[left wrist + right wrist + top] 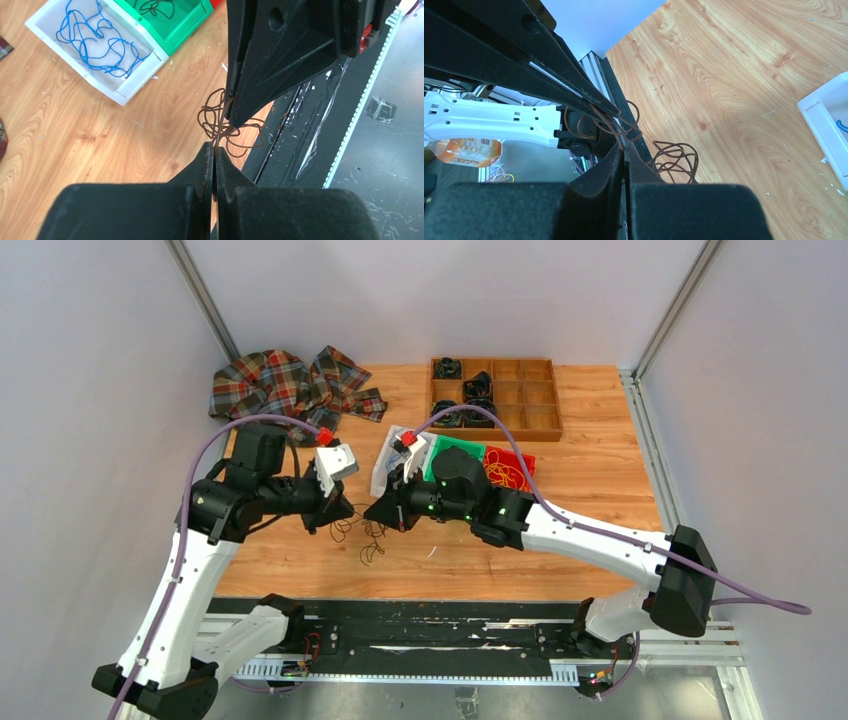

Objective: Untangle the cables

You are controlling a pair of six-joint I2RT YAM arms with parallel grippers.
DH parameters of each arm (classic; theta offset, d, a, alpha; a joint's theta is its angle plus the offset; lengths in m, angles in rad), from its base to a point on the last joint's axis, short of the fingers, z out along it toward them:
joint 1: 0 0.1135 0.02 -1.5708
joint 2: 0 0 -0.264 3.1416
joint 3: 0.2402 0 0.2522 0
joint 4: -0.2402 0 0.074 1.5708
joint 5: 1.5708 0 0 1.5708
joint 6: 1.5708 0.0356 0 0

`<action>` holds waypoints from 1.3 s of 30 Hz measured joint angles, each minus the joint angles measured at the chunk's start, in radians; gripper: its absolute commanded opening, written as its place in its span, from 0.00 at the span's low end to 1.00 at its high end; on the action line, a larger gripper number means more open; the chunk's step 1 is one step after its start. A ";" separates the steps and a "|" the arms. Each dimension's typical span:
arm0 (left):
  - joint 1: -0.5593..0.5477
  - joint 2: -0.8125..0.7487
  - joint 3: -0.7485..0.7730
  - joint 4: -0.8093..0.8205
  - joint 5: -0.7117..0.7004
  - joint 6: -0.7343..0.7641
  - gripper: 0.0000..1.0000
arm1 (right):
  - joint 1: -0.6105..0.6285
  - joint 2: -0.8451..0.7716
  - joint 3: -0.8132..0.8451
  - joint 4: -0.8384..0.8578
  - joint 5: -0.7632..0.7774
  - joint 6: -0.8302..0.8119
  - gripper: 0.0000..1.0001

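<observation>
The left pincer point(214, 148) and right pincer point(625, 146) both pinch the brown cable tangle point(210, 112) in the air above the middle of the counter point(600, 470); pulling apart could tighten its knot.

- Wooden table point(590, 490), light grain, small white flecks on it.
- Plaid cloth point(285, 385), crumpled, far left corner.
- Wooden divided tray point(557, 400), far centre; black coiled rolls point(450, 368) in its left compartments.
- White bin point(125, 97) and green bin point(192, 25) side by side.
- Red bin point(492, 452), probably, next to the green one; mostly in view.

3 bins (wht point(120, 97), grn point(192, 27), red point(525, 480)), 1 wooden tray point(540, 395), 1 plaid cloth point(270, 385), 1 cable clump point(222, 132).
</observation>
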 measured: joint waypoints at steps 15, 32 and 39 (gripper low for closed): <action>0.000 0.005 0.013 -0.002 0.036 -0.005 0.56 | 0.000 0.000 -0.017 0.036 -0.013 0.003 0.01; 0.000 0.009 0.022 -0.002 0.065 0.058 0.04 | 0.000 0.016 0.013 0.012 -0.099 0.003 0.01; 0.000 -0.013 0.022 -0.008 0.066 0.077 0.00 | 0.000 0.027 0.025 0.002 -0.098 -0.006 0.06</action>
